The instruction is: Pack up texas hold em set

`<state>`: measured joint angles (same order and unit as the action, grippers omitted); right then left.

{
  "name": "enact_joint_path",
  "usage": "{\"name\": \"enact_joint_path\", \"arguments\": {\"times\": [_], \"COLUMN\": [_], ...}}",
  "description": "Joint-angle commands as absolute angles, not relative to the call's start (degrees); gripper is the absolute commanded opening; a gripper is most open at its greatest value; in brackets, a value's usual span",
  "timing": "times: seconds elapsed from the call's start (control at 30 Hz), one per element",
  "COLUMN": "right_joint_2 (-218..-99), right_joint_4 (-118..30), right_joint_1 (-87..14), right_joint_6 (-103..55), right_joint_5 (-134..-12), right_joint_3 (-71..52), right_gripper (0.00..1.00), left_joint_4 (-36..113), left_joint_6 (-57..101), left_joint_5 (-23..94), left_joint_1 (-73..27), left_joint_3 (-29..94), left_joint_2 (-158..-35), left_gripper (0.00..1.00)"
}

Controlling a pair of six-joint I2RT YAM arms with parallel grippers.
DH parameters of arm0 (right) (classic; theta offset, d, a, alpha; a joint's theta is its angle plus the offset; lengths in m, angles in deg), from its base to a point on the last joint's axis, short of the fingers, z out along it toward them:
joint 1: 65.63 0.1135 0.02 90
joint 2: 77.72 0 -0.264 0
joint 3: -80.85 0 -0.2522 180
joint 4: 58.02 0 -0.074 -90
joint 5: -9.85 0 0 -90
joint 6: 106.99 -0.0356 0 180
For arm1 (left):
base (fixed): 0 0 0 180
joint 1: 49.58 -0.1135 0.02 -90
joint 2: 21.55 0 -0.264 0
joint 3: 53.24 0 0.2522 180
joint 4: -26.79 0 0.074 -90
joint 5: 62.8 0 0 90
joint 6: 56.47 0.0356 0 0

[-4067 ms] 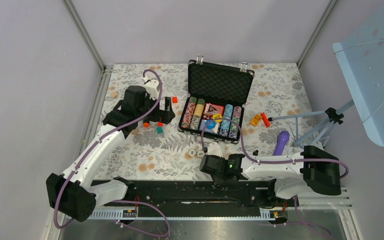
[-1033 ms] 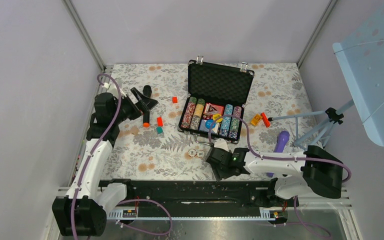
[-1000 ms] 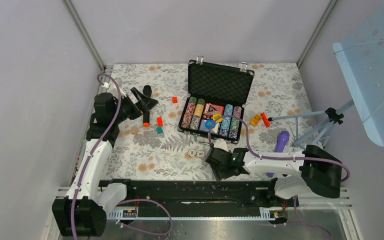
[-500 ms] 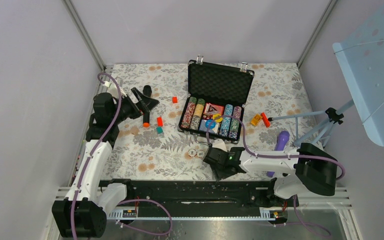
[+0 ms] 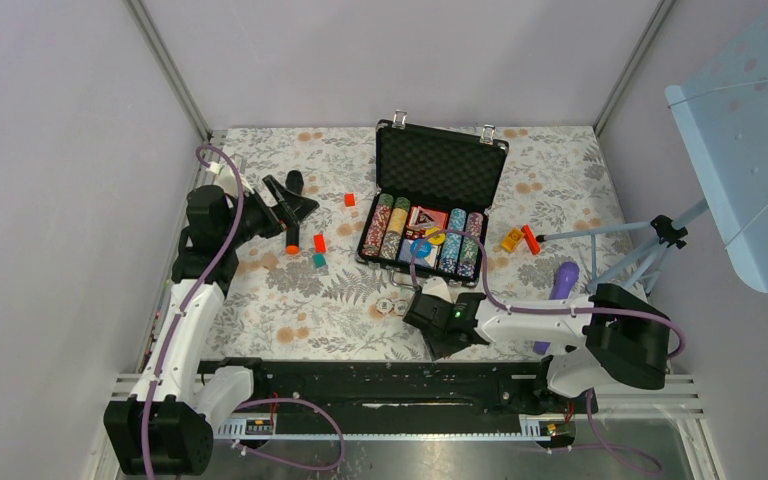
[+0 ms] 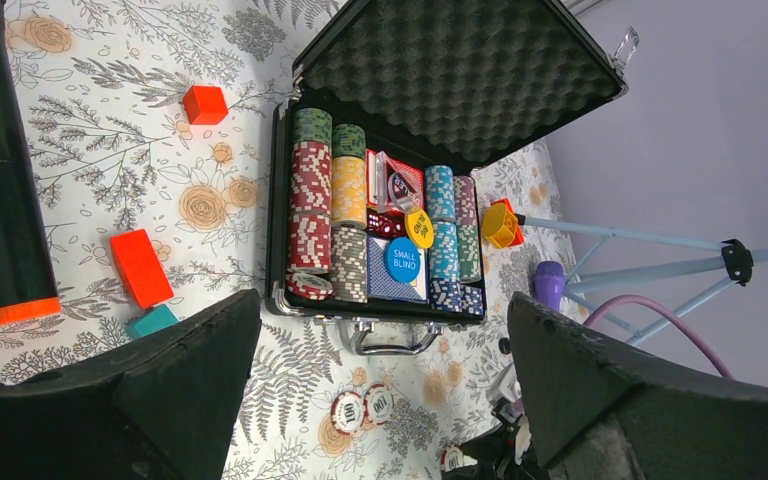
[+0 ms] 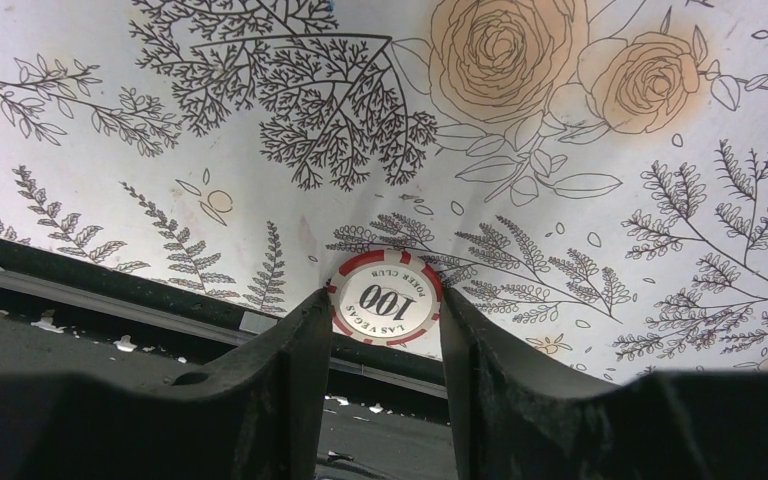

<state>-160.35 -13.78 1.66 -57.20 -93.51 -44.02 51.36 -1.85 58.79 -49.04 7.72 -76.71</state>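
Note:
The black foam-lined briefcase (image 5: 440, 165) lies open at mid-table, also in the left wrist view (image 6: 460, 70). It holds rows of striped chips (image 6: 311, 190), card decks (image 6: 398, 185), a blue button (image 6: 403, 259) and a yellow button (image 6: 419, 227). Two red-and-white chips (image 5: 393, 306) lie loose in front of its handle (image 6: 362, 408). My right gripper (image 5: 440, 340) sits low by the table's near edge, shut on a third red-and-white "100" chip (image 7: 385, 297). My left gripper (image 5: 295, 200) is wide open and empty, raised at the far left.
A black microphone with an orange end (image 5: 293, 225) lies under the left gripper. Red blocks (image 5: 319, 242) (image 5: 349, 199) and a teal block (image 5: 318, 259) lie left of the case. A yellow toy (image 5: 512, 238), a purple object (image 5: 562, 283) and a tripod (image 5: 650, 240) stand right.
Since the oldest frame my left arm has drawn back toward the left edge. In the last second my right arm has shifted slightly left; the left arm has stayed still.

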Motion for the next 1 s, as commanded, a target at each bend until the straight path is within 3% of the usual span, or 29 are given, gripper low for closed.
{"name": "enact_joint_path", "arguments": {"times": [0.0,0.7,0.97], "right_joint_2": [-162.5,-156.8,-155.3], "right_joint_4": [-13.2,-13.8,-12.3], "right_joint_1": [1.3,-0.1,-1.7], "right_joint_6": [-58.3,-51.4,-50.4], "right_joint_5": [-92.9,-96.3,-97.1], "right_joint_3": [-47.4,-41.5,-40.4], "right_gripper": [0.46,0.41,0.45], "left_joint_4": [49.3,52.2,53.2], "left_joint_6": [-1.0,-1.5,-1.9], "left_joint_5": [60.4,65.8,65.2], "left_joint_1": [-49.3,-49.0,-42.8], "left_joint_3": [7.9,9.1,9.3], "left_joint_2": [-76.2,-79.7,-81.7], "left_gripper": [0.92,0.93,0.93]}}
